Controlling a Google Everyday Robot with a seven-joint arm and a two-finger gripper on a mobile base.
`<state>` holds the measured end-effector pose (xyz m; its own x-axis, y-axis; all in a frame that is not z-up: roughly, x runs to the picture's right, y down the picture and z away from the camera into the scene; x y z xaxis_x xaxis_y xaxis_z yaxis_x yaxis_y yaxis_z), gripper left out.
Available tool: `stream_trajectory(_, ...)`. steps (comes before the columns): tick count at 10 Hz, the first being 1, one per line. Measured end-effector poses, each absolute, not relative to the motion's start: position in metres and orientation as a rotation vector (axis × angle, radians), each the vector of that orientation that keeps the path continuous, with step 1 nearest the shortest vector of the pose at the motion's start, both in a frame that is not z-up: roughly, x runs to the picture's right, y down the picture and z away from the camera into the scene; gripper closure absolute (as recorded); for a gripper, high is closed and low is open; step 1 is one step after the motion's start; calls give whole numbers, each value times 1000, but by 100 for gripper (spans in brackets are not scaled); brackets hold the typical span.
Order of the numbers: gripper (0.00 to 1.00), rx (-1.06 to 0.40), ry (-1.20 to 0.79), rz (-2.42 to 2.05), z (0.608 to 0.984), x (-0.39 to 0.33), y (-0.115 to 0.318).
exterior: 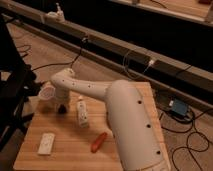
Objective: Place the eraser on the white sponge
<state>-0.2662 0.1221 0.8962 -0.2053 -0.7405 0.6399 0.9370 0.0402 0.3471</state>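
gripper [62, 106] of the bulky, smooth white-shelled arm [125, 120] sits low over the far-left part of the pale wooden table [75, 150], just beside the round white cup [47, 92]. jaws closed. the small black rectangular eraser [62, 109] shows only as a dark lump at their tip, so the grip looks to be on the eraser, down at table level. risks from here: the block is small and hard-edged, so a shallow pinch could let it twist or drop on the lift. the flat white sponge with rounded corners [46, 143] lies well apart, nearer the camera. a swing toward it starts close to the cup and to the long white bottle-like object [81, 113] on the other side, and the wrist could knock either one. the sponge looks soft and light, so a hard press could shove it toward the table edge, and an off-centre release could tip the eraser off it. an orange-red tapered piece [98, 141] seems clear of the path.
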Motion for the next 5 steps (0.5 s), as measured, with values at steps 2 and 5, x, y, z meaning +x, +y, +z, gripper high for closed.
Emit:
stream_trajectory(2, 98, -282, -889, -1548, 878, -273, 129)
stream_trajectory(5, 98, -246, -920, -1526, 846, -280, 137)
